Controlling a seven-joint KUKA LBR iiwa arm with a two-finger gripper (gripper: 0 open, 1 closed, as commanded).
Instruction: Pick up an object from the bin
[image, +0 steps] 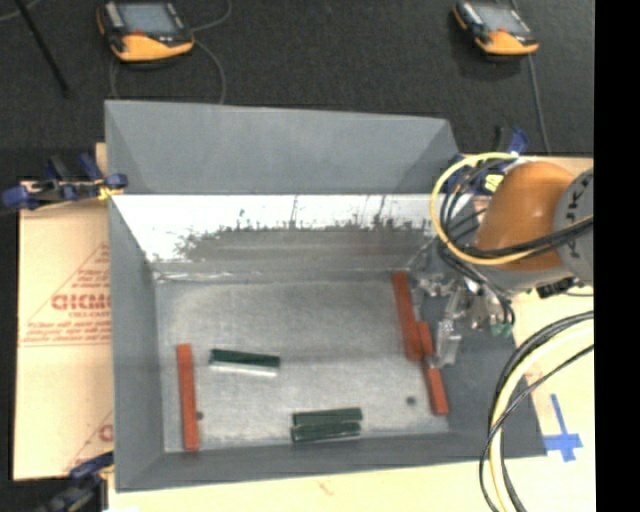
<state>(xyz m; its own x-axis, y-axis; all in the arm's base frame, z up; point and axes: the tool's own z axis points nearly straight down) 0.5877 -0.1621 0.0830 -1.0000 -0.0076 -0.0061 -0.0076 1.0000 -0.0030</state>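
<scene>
Floor of the bin (130, 300) is grey metal, scuffed and speckled, mostly bare. The back wall shows dark scratch marks along its upper band, and the sloped walls close in on all four sides.

Gripper (447, 338) is down at the right wall, hanging below the orange wrist cover (525, 215) and its loops of cable (462, 200). Whether it is spread or pressed together can't be made out from here. It sits just beside the right stick (408, 312) – a long orange strip lying along the foot of the right wall, slightly slanted. A shorter orange piece (437, 392) carries the line on toward the near right corner; one strip or two, hard to say.

Across the bin, the left stick (186, 395), orange too, lies along the left wall near the front. A dark bar (243, 360) with a pale edge sits just right of it, and a dark green block (326, 425) lies at the front wall, about midway.

Middle and back of the floor are wide open – well apart from every piece. At the right wall, the strip and the slope crowd the gripper closely.
</scene>
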